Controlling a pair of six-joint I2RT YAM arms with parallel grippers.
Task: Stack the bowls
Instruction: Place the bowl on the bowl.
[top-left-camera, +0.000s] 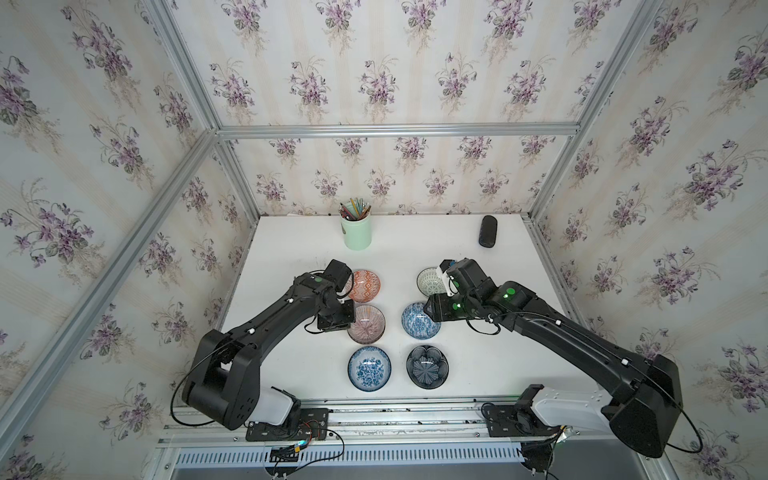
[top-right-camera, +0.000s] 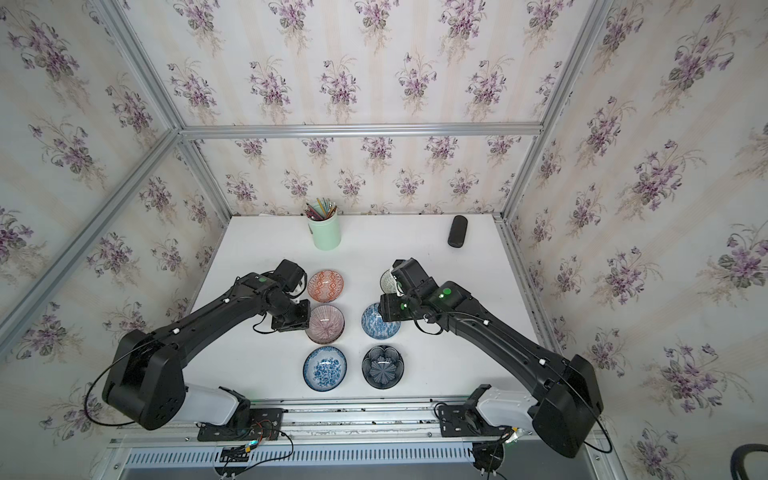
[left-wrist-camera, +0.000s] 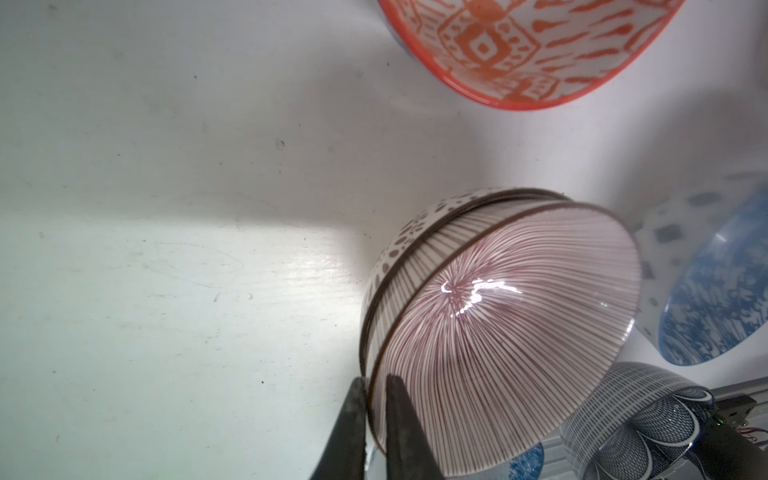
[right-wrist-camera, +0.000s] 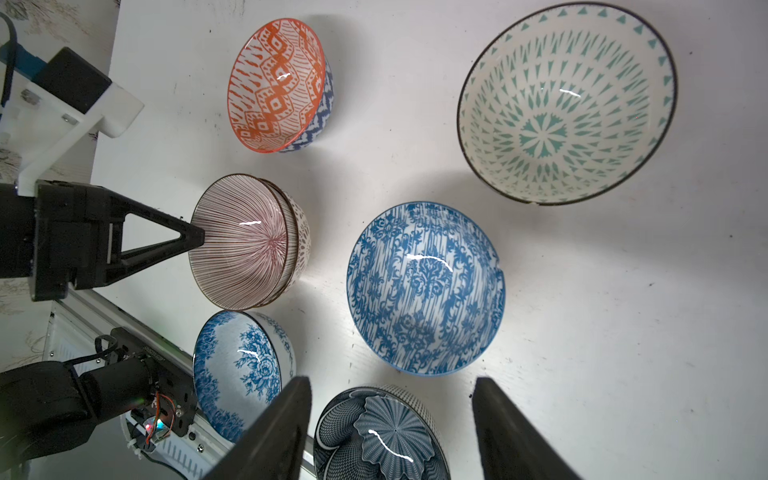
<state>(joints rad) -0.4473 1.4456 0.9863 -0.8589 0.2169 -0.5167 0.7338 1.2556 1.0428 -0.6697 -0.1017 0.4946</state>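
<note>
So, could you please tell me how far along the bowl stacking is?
Done: the pink-lined bowl sits nested in the dark-lattice bowl. In hand: the left fingers pinch the pink-lined bowl's rim; the right fingers are open and empty. Left: the orange bowl, green-lattice bowl, blue damask bowl, blue floral bowl and navy bowl stand singly.

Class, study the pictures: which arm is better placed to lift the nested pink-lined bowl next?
Left. The left gripper pinches the pink-lined bowl at its rim, while the right gripper hangs open over the blue-white bowl, holding nothing.
</note>
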